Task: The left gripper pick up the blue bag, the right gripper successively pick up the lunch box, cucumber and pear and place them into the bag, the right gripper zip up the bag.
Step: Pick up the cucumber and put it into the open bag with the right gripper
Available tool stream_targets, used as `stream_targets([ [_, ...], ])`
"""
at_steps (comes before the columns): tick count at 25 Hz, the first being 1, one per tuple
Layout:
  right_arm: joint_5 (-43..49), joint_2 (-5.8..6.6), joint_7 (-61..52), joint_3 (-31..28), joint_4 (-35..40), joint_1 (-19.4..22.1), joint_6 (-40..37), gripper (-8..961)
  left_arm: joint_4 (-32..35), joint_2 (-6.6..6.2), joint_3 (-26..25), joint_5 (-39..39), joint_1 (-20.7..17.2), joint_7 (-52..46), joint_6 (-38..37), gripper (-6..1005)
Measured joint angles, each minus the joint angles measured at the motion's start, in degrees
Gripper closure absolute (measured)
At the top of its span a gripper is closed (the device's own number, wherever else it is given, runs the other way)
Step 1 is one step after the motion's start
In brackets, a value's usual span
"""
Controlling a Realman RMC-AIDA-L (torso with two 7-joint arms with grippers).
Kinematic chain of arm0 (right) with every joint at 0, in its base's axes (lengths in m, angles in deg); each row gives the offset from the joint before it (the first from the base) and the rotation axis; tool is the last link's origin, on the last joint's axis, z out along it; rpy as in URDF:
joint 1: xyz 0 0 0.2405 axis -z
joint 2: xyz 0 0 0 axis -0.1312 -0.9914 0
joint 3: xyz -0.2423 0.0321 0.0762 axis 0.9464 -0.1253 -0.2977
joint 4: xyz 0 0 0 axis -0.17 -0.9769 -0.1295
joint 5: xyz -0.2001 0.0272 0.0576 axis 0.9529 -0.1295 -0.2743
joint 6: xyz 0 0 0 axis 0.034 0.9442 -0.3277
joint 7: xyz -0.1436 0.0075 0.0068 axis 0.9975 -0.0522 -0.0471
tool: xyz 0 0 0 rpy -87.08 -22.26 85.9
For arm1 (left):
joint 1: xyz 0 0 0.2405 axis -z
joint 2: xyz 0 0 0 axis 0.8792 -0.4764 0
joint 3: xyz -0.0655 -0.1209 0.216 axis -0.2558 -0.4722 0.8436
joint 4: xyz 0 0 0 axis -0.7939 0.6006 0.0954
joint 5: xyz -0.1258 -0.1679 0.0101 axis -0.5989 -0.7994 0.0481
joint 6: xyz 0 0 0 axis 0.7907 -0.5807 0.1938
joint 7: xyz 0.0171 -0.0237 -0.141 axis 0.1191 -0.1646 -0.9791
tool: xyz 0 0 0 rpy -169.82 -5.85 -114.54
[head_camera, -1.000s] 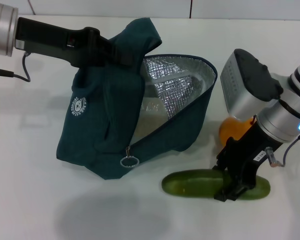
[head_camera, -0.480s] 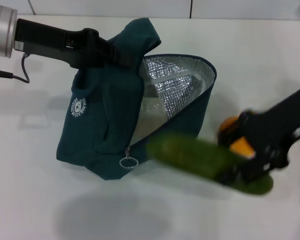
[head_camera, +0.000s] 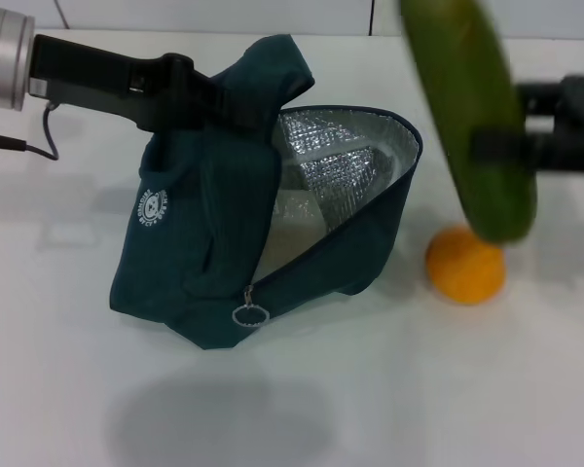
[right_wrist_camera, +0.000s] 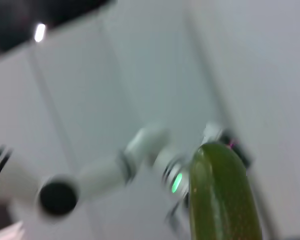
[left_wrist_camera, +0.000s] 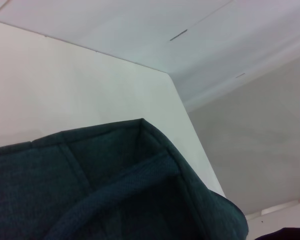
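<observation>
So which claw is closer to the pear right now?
Right. The right claw holds the cucumber up above the pear; the left claw grips the bag, far across.

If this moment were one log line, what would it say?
left claw: holding blue bag open | right claw: cucumber lifted | pear: on table | zip: open

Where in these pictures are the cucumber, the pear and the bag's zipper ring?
cucumber [head_camera: 472,117]: head view, middle of its green body, held up in the air.
pear [head_camera: 465,265]: head view, centre of its orange skin, on the table.
zipper ring [head_camera: 250,315]: head view, on the metal loop at the blue bag's front.
</observation>
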Motion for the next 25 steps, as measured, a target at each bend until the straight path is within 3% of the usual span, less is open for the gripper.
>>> stream_targets([
  [7, -10.8, -2.21, 10.9, 0.2, -9.7, 2.0, 9.2, 375, 0.0, 0.29, 0.0, -0.1, 0.2, -0.1, 0.0, 962],
  [10, -15.2, -2.29, 19.2, 0.9, -16.9, 0.7, 11.6, 371, 0.0, 0.48, 0.0, -0.1, 0.3, -0.1, 0.0, 961],
  [16, -15.8, -2.42, 23.6, 4.7, -22.0, -3.8, 19.8, 364, 0.0, 0.58, 0.0, -0.2, 0.3, 0.2, 0.0, 960],
  [20, -15.7, -1.95, 18.8, 13.5, -20.3, -5.9, 27.3, 359, 0.0, 0.62, 0.0, -0.2, 0.2, 0.3, 0.0, 960],
  [23, -13.5, -0.92, 11.1, 20.7, -13.1, -5.0, 33.2, 356, 0.0, 0.62, 0.0, -0.2, 0.0, 0.4, 0.0, 961],
  [25, -9.6, -0.31, 6.0, 22.0, -7.6, -3.8, 34.1, 353, 0.0, 0.62, -0.1, -0.2, 0.0, 0.5, 0.0, 962],
])
